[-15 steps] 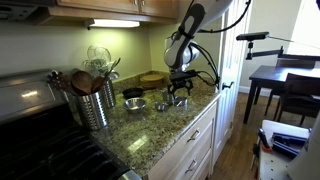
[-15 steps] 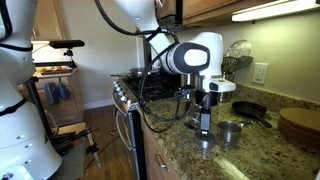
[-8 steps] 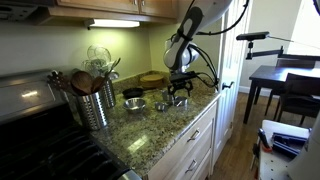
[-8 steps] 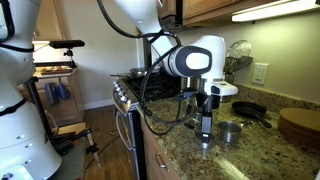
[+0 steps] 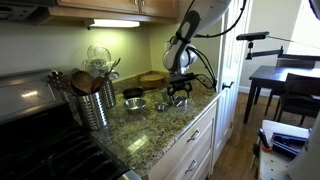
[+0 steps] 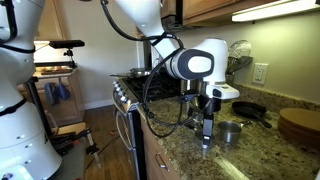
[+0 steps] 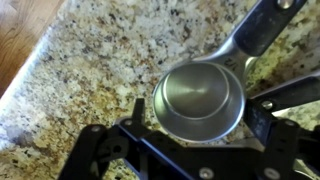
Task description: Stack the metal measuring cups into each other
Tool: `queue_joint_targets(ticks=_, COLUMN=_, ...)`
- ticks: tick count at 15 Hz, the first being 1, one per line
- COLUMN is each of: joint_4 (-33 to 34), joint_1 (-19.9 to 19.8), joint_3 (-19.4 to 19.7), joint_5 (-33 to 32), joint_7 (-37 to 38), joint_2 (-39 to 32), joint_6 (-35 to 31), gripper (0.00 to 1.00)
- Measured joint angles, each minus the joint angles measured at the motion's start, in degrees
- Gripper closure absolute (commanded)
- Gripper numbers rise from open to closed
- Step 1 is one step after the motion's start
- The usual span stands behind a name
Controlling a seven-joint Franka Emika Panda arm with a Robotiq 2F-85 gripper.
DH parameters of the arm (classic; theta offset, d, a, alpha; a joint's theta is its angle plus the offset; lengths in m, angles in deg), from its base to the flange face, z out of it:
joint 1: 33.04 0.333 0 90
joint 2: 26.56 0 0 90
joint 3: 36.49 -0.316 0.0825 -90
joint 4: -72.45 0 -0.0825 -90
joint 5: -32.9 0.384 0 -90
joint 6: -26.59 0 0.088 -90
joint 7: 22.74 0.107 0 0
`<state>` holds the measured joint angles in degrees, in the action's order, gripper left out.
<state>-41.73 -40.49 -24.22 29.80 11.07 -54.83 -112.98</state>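
Exterior view: end effector [image 5: 180, 97] low over the speckled table [image 5: 150, 128] near its front edge. Measuring cups [image 5: 160, 105] lie on the table between it and the utensil canister [image 5: 97, 103].

Exterior view: end effector [image 6: 207, 138] points down; one measuring cup [image 6: 230, 130] sits just beside it, with a dark pan [image 6: 250, 110] behind.

Wrist view: the measuring cup [image 7: 198, 95] is upright and empty, handle to the upper right. The end effector [image 7: 198, 118] is released, jaws spread either side of the cup.
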Motion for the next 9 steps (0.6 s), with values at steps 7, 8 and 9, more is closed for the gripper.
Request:
queue_joint_targets(ticks=7, joint_4=0.98, joint_1=0.0, joint_3=0.1, joint_5=0.21, joint_7=0.0, joint_2=-0.96, joint_6=-0.01, gripper=0.46)
queue_joint_targets(ticks=8, joint_4=1.04, joint_1=0.0, joint_3=0.11, joint_5=0.21, joint_7=0.0, joint_2=-0.97, joint_6=-0.01, gripper=0.46)
queue_joint_targets(ticks=9, joint_4=1.05, joint_1=0.0, joint_3=0.12, joint_5=0.21, joint_7=0.0, joint_2=-0.97, joint_6=-0.01, gripper=0.46)
